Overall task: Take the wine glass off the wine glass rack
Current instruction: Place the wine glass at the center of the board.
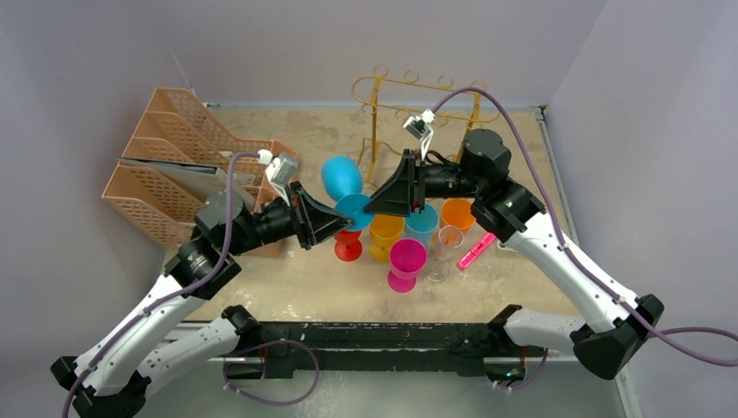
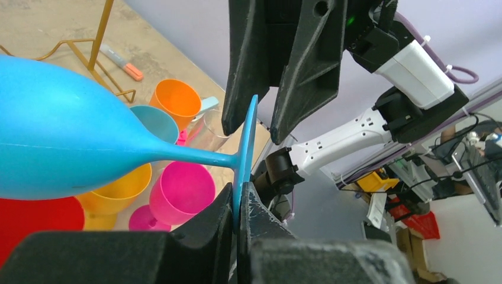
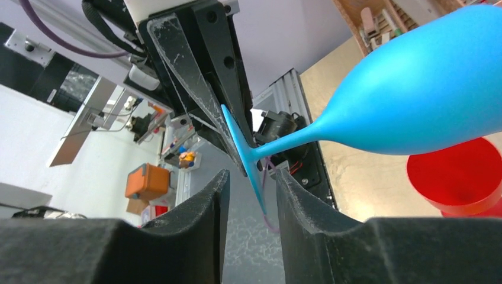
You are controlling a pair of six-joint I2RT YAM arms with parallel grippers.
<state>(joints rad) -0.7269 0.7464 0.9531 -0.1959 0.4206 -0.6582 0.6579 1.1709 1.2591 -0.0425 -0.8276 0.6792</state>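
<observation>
A blue wine glass [image 1: 341,177] lies on its side in the air above the table, bowl toward the back left, off the gold wire wine glass rack [image 1: 409,96] at the back. My left gripper [image 1: 344,218] is shut on the edge of its flat foot; the left wrist view shows the jaws [image 2: 241,201] pinching the foot of the glass [image 2: 59,148]. My right gripper [image 1: 370,209] is open, its fingers straddling the foot's opposite edge with gaps on both sides [image 3: 251,183]. The glass's bowl [image 3: 426,100] fills the right wrist view's upper right.
Peach mesh file trays [image 1: 174,165] stand at the left. Below the grippers stand a red glass [image 1: 348,246], yellow glass [image 1: 385,235], pink glass [image 1: 406,261], teal glass [image 1: 424,222], orange glass [image 1: 457,213] and clear glass [image 1: 448,248]. A pink marker [image 1: 477,251] lies to their right.
</observation>
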